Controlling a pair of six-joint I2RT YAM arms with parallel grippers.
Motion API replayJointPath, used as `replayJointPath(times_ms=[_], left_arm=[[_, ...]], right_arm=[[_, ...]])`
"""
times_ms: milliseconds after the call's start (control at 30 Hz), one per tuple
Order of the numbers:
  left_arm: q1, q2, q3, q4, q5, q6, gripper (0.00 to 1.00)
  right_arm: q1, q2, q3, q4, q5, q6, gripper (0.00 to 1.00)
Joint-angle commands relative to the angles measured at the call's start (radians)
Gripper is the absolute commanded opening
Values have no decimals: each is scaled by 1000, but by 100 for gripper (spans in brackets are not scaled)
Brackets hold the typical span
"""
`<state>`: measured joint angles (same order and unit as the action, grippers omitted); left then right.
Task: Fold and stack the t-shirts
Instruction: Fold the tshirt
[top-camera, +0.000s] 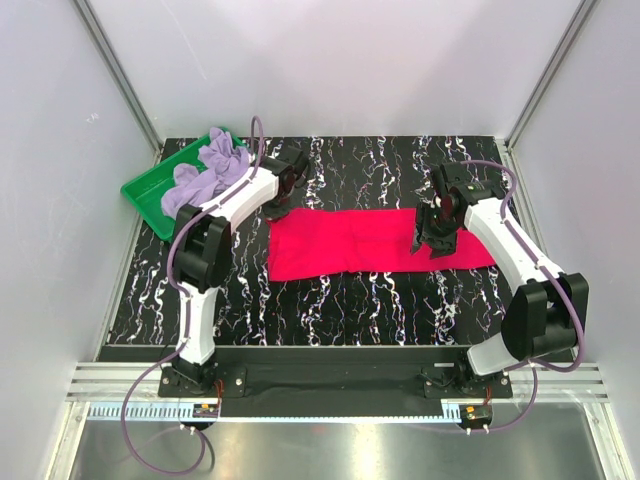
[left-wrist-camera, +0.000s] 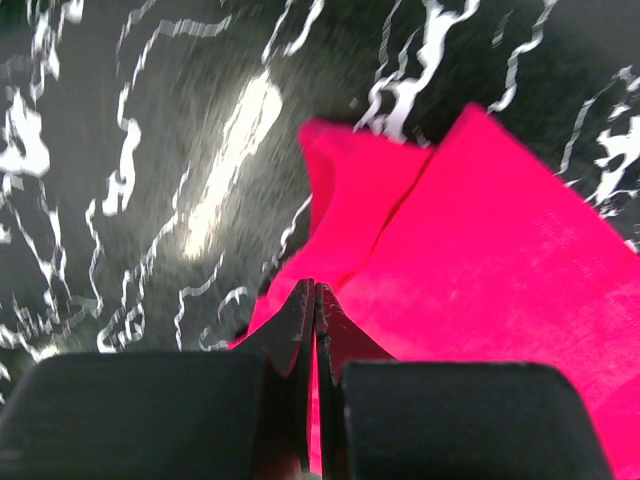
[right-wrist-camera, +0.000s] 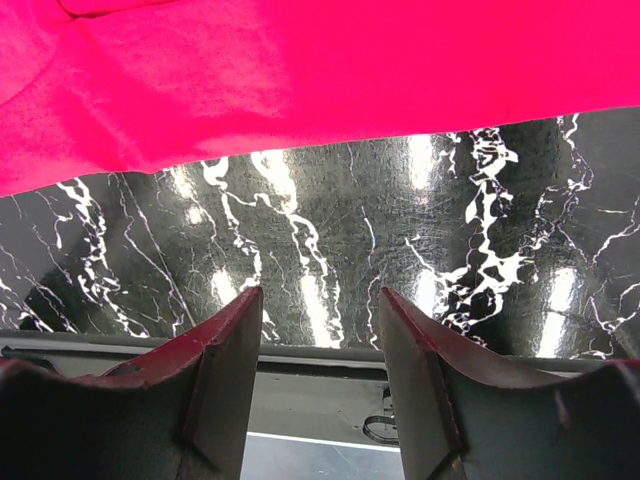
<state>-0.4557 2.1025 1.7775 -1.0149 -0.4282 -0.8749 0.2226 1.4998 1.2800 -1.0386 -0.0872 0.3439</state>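
The crimson t-shirt (top-camera: 360, 243) lies flat as a long folded strip across the middle of the black marbled table. My left gripper (top-camera: 283, 195) is at the shirt's far left corner. In the left wrist view it (left-wrist-camera: 316, 290) is shut, with red cloth (left-wrist-camera: 480, 240) showing between the fingers. My right gripper (top-camera: 432, 240) hovers over the shirt's right part, open and empty. In the right wrist view it (right-wrist-camera: 318, 310) frames bare table below the shirt's near edge (right-wrist-camera: 300, 70). The lavender t-shirt (top-camera: 205, 170) lies crumpled in the green tray.
The green plastic tray (top-camera: 140, 192) sits at the far left corner, partly off the table. White walls and metal posts enclose the table (top-camera: 330, 310). The table's near edge (right-wrist-camera: 300, 345) and a rail show in the right wrist view.
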Motion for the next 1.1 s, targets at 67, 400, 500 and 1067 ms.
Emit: replayJointPath(times_ms=[67,400,500,1067], left_arm=[[14,-26,-1,116,-35,128,0],[97,30,-6,162,3,163,0],[123,79,32,160,40,192,0],[97,-81,-39,154,29,160,0]], right_arm=[[1,-7,-36,14,21,18,57],[1,-4,-48,15,30,38,57],[0,2,-42,6,30,44,58],[0,26,-47,15,17,64,58]])
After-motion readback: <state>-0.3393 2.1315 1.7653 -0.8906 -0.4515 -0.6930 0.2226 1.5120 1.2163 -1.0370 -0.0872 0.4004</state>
